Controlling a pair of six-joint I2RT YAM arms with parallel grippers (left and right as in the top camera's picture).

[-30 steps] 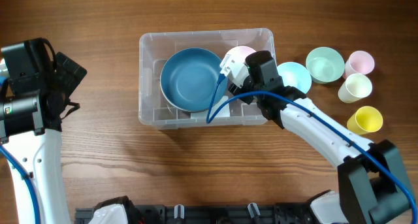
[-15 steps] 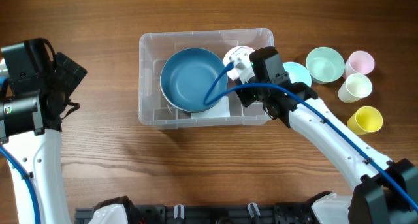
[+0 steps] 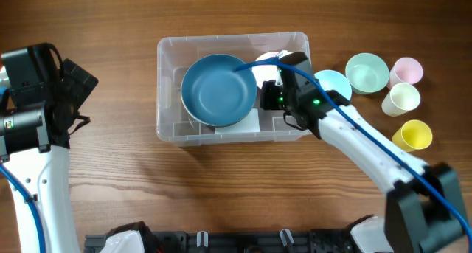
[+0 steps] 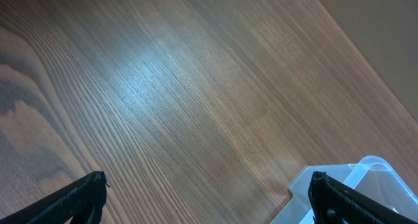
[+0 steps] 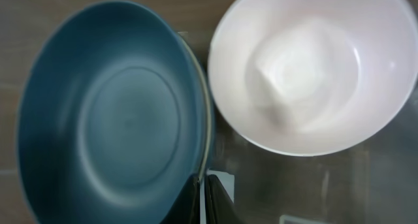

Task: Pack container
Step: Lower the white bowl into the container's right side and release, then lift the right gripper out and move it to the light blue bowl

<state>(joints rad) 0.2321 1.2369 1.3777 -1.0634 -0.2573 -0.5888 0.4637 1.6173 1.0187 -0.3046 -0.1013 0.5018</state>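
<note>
The clear container stands mid-table; one corner shows in the left wrist view. Inside it a dark blue bowl fills the left part, and a pale pink bowl sits in the far right corner. My right gripper reaches in from the right. Its jaws are shut on the right rim of the blue bowl, with the pink bowl just beyond. My left gripper hangs open over bare wood left of the container, holding nothing.
To the right of the container stand a light blue bowl, a mint bowl, a pink cup, a cream cup and a yellow cup. The left arm stays at the table's left edge.
My right gripper left the pink bowl in the container's corner, moved toward the blue bowl and shut on its rim. The left arm has not moved.
</note>
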